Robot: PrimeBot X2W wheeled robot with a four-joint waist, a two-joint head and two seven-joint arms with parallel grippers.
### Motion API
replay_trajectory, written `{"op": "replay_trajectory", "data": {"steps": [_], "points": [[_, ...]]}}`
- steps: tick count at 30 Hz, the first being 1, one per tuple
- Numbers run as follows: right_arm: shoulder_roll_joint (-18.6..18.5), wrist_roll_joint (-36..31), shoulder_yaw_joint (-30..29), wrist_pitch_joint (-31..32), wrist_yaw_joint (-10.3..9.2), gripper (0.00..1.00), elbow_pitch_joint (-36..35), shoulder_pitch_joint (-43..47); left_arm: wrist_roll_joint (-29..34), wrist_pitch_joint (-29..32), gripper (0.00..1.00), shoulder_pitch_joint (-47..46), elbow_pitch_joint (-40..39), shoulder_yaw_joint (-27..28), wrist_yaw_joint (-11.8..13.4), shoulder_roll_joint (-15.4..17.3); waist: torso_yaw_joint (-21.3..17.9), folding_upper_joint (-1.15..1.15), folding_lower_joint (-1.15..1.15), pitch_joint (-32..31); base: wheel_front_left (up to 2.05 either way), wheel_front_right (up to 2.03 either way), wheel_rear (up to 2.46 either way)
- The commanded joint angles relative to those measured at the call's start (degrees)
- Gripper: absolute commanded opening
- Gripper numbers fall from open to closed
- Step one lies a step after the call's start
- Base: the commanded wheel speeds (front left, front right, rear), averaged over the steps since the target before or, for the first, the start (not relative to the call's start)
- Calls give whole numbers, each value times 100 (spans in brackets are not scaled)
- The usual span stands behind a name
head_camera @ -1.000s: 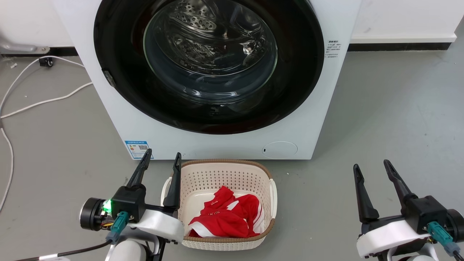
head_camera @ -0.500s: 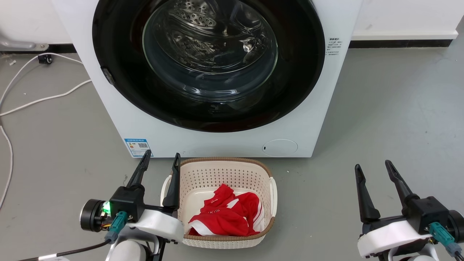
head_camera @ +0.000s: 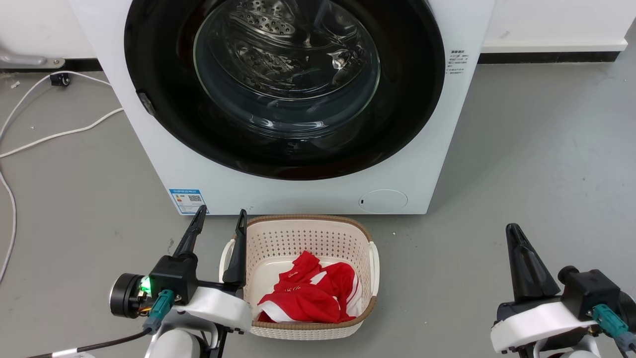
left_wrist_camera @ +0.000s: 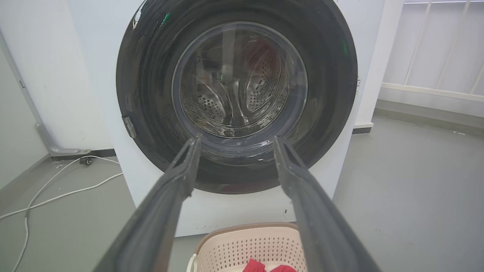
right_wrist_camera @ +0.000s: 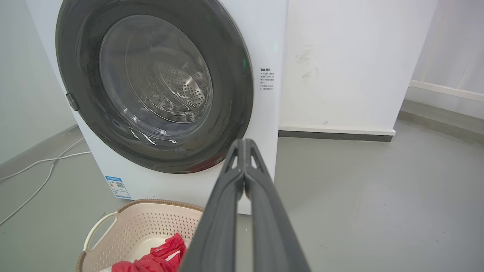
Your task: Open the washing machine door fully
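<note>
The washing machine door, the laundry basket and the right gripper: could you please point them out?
washing machine door (head_camera: 159,99), head view, black ring left of the glass.
laundry basket (head_camera: 308,241), head view, perforated back wall.
right gripper (right_wrist_camera: 245,142), right wrist view, closed fingertips.

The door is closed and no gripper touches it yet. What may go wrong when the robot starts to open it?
1. The basket stands right before the machine, under the door; a rising arm may knock it.
2. The only grip I see is a small grey tab on the door's glossy left edge; the open left gripper may slip off it.
</note>
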Motion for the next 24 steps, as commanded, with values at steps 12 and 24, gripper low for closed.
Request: {"op": "replay_trajectory", "data": {"steps": [12,24], "points": [[15,3781,210,-195,-3,0,348,-175,-10,-15,100,-48,0,33,-34,-19,0,0,0,-3,0,0,0],[11,9102,112,-106,-2,0,443,-900,-62,-15,100,-131,-76,47,-23,-28,-38,0,0,199,0,0,0]]}}
